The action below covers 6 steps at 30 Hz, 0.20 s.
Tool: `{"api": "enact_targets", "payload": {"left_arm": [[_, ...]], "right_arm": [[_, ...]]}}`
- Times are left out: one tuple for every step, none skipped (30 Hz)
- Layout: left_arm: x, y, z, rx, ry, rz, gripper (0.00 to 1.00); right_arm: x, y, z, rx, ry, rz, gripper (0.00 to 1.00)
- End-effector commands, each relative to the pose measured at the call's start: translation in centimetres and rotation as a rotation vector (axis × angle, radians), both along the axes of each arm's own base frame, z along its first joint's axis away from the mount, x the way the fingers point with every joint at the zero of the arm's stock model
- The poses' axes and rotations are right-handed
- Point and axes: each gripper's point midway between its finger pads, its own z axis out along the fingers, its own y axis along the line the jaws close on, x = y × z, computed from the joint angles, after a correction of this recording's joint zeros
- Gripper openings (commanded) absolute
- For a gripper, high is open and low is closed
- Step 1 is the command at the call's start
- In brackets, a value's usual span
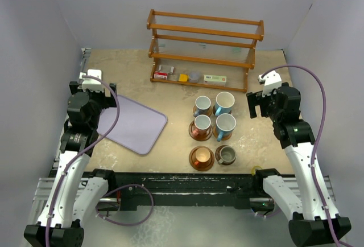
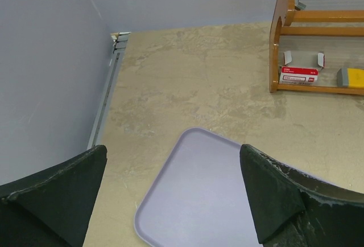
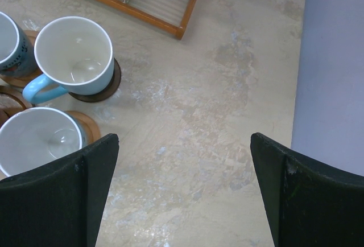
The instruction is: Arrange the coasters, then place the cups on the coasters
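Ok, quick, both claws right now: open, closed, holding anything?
Left claw: open, holding nothing.
Right claw: open, holding nothing.

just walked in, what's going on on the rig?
Looks done, or close to it. The six cups stand in two columns of three, each apparently on its own coaster. Neither arm holds anything: the left gripper hangs open above the lavender tray, and the right gripper is open over bare table just right of the cups.
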Motion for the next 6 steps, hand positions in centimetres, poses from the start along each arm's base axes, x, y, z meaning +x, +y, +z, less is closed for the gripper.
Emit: {"api": "enact_targets", "payload": {"left_arm": [[-0.09,0.09,1.19,0.006,-0.040,-0.005,0.96],[-0.05,0.09,1.15,0.006,-0.038,-0.005,0.96],[-0.05,0.09,1.19,0.006,-0.040,-0.005,0.96],[-0.05,0.09,1.08,0.006,-0.037,-0.005,0.96],[-0.07,0.09,1.14,0.005,-0.038,-0.005,0.96],[-0.10,0.09,1.17,0.006,-0.039,-0.005,0.96]], "right_arm": [[0.34,0.10,1.08,0.002,-0.050,0.013,1.00],[0.35,0.11,1.08,0.002,-0.050,0.013,1.00],[0.33,0.12,1.09,0.002,-0.050,0.014,1.00],[0.34,0.13,1.07,0.002,-0.049,0.014,1.00],[0.34,0.12,1.07,0.002,-0.049,0.014,1.00],[0.36,0.12,1.09,0.002,-0.050,0.014,1.00]]}}
